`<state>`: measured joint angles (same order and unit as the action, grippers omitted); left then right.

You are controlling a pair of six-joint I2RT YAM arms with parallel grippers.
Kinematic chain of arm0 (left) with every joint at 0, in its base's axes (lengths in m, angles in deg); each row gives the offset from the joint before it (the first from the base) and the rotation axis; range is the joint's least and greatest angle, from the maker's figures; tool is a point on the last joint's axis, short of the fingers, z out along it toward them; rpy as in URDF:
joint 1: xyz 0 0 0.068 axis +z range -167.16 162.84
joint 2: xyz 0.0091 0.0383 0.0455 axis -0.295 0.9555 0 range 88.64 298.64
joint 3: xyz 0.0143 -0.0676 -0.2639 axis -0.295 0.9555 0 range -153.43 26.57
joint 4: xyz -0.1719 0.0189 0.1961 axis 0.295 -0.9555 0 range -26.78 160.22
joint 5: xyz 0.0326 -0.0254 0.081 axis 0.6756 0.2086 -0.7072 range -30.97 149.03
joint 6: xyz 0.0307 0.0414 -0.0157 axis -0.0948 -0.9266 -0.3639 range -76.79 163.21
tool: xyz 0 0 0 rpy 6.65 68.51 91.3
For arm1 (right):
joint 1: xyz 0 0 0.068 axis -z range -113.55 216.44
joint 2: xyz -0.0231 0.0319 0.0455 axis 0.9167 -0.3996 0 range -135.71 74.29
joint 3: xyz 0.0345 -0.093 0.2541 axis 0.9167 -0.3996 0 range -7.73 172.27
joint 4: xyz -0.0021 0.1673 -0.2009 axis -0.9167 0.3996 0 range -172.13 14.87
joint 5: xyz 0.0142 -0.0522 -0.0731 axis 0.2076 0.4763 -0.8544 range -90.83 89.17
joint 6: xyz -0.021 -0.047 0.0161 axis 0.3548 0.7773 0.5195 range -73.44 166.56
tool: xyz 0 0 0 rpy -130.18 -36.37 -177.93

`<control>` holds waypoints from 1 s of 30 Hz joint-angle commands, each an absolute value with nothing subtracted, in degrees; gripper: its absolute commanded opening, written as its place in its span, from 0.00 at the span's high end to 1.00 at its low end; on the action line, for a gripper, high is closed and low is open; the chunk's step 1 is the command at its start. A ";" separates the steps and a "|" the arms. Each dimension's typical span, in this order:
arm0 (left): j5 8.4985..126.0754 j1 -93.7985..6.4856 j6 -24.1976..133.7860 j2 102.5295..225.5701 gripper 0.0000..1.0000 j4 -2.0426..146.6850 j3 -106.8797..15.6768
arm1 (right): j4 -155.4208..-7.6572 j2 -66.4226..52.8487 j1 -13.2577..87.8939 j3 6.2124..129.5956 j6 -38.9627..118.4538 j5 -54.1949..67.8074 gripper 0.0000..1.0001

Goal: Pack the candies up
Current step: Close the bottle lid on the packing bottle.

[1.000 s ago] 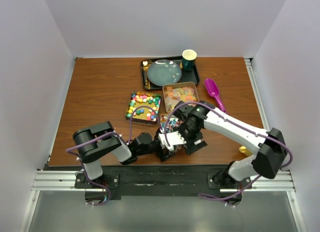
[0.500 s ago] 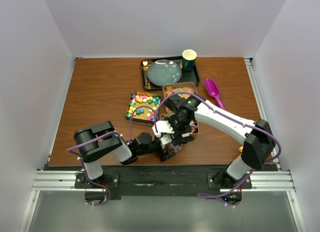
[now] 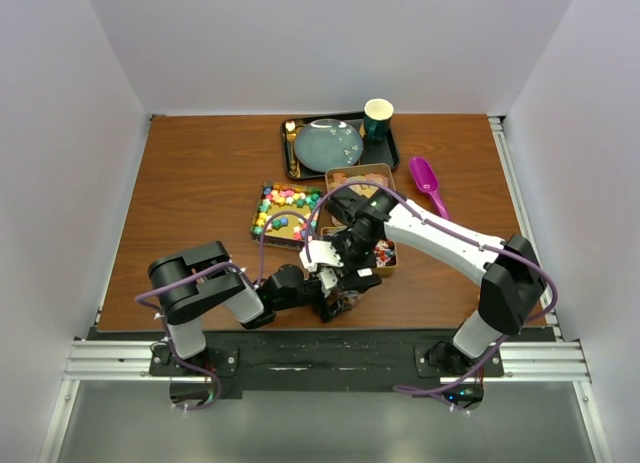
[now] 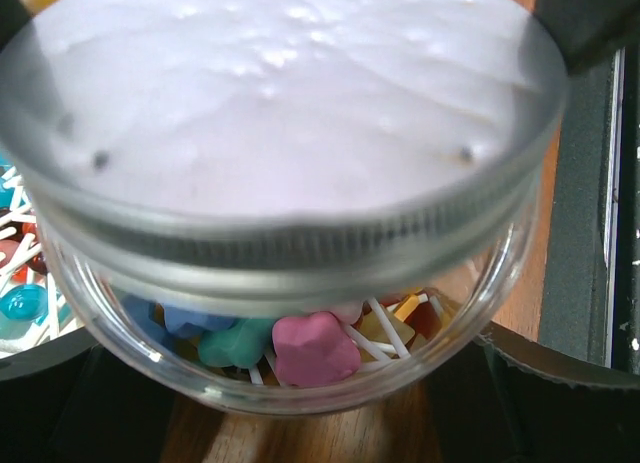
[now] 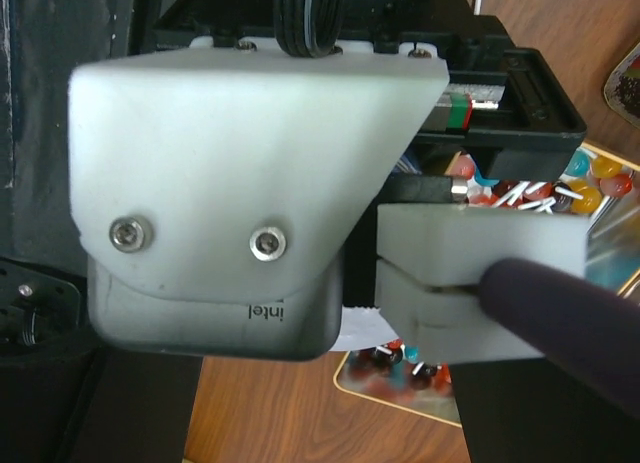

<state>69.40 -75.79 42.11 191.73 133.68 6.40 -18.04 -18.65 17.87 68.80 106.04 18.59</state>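
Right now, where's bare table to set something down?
Bare wood between the table's left edge and the cube tin, and the far-right corner beyond the purple scoop. Crowded at centre: black tray, gummy tin, wrapped-sweet tin, left arm and right arm bunched up front.

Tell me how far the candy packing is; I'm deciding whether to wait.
Late. Done: a few candies lie in the jar. In hand: the left gripper holds that jar; the right gripper is turning its lid. Left: mainly closing the lid.
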 commanded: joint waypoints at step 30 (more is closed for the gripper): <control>67.29 -75.60 41.54 196.13 0.15 121.72 6.35 | -30.28 -7.36 26.98 59.16 88.75 34.59 0.01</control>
<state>69.86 -75.90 42.07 192.72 133.79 5.42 -29.03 -10.11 26.00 61.09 91.31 32.36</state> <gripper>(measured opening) 0.889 0.987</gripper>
